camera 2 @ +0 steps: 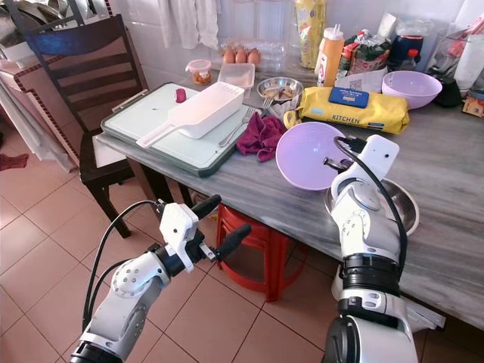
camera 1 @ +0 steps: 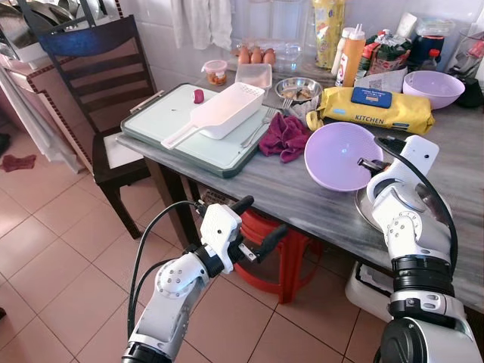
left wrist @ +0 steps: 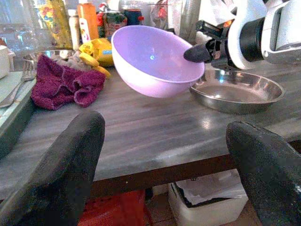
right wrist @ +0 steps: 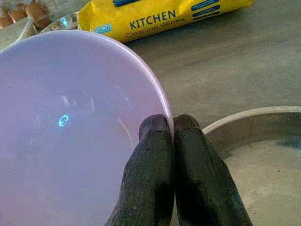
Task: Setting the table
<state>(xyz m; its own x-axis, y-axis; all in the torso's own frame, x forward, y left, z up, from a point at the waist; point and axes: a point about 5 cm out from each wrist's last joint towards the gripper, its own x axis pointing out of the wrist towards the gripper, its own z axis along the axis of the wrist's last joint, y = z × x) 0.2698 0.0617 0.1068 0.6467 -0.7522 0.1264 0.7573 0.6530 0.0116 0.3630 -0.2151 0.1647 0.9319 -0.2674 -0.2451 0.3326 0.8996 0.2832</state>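
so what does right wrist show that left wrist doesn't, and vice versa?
Right wrist alone: the right hand pinched shut on the rim of the purple bowl, one finger inside and one outside, plus the yellow kitchen wipes pack. Left wrist alone: the open left hand, the maroon cloth, the bowl lifted and tilted above the table. Both: the bowl and the steel plate.

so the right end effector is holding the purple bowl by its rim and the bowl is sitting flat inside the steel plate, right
Not quite. The right end effector does pinch the purple bowl by its rim, but the bowl is not sitting flat in the steel plate. The left wrist view shows it lifted and tilted, clear of the table, beside the plate.
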